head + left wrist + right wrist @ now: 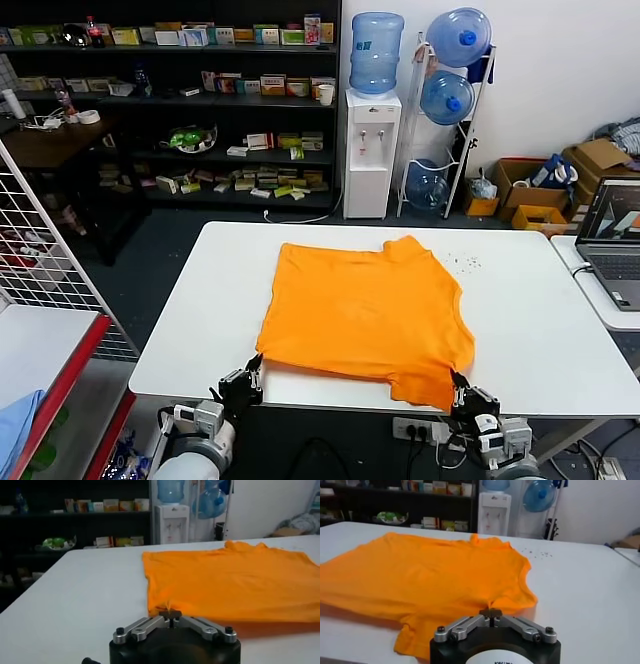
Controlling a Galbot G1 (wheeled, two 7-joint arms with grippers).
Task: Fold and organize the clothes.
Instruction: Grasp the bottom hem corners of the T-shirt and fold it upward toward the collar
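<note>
The orange T-shirt (365,315) lies spread flat in the middle of the white counter (540,330), its collar toward 3 o'clock and its hem toward 9 o'clock. The left pincer (252,372) is at 7 o'clock of the shirt, closed tight on the hem corner. The right pincer (458,385) is at 5 o'clock, pinching the near shoulder.

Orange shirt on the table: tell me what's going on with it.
The T-shirt lies spread flat on the white table. The left gripper is shut on its near left corner, and the right gripper is shut on its near right corner, both at the table's near edge. No fold is made yet.
</note>
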